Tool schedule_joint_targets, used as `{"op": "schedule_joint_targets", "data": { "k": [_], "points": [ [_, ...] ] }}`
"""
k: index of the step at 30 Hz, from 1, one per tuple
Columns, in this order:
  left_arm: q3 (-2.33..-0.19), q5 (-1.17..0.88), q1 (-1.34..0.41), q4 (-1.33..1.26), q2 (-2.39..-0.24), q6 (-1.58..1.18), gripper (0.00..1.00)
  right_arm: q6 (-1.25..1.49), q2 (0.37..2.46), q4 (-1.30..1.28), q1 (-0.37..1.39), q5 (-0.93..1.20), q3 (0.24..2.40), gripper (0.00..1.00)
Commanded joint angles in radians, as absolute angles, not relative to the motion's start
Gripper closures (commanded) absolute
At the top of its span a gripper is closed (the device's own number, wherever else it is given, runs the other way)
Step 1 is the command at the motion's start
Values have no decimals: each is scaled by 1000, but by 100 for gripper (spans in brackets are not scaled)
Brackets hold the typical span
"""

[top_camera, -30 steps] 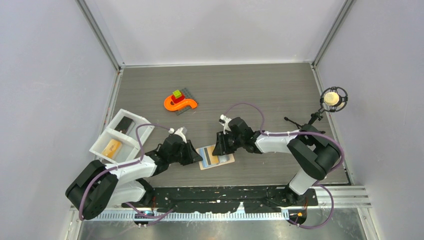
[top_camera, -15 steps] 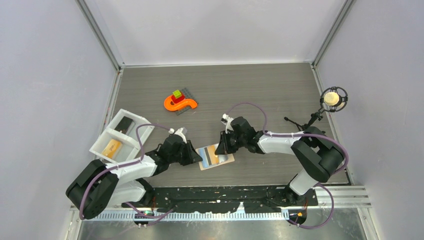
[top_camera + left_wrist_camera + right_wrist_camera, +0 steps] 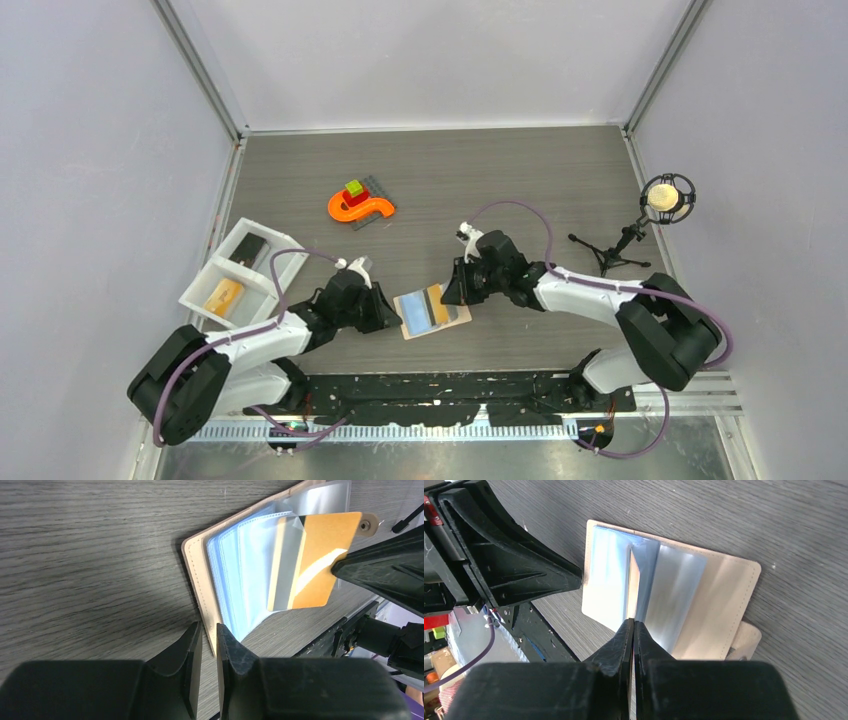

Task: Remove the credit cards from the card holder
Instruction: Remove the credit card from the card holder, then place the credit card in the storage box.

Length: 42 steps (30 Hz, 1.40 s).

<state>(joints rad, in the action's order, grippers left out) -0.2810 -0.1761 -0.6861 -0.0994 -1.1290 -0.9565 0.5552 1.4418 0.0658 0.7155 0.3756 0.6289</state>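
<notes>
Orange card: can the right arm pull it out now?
Probably yes. The right gripper is shut on the orange card, which sticks partly out of its sleeve, and the left gripper pinches the edge of the card holder.

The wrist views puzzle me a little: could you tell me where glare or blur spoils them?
Left wrist: a white glare streak crosses the orange-yellow card, and the left fingers are out of focus. Right wrist: the card holder's clear sleeves shine silvery, and the right fingers are blurred.
</notes>
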Motion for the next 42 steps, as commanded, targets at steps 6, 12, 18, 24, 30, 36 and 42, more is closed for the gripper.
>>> {"op": "schedule_joint_targets", "data": {
  "k": [6, 12, 18, 24, 30, 36, 42],
  "points": [
    [-412, -215, -689, 58, -976, -937, 63, 405, 1221, -50, 718, 181, 651, 95],
    [-547, -198, -687, 208, -844, -975, 45, 204, 1041, -64, 794, -50, 660, 95],
    [-662, -222, -686, 275, -784, -1040, 35, 3, 912, 78, 952, -271, 581, 95],
    [-662, -311, -688, 193, -782, -1164, 34, -212, 836, 250, 1164, -468, 497, 95],
    [-573, -323, -687, 52, -768, -1288, 34, -292, 865, 241, 1276, -603, 517, 95],
    [-535, -332, -687, 7, -785, -1337, 35, -350, 941, 226, 1369, -698, 560, 95],
    [-513, -334, -688, -43, -799, -1359, 35, -393, 1029, 229, 1440, -772, 599, 95]
  ]
}}
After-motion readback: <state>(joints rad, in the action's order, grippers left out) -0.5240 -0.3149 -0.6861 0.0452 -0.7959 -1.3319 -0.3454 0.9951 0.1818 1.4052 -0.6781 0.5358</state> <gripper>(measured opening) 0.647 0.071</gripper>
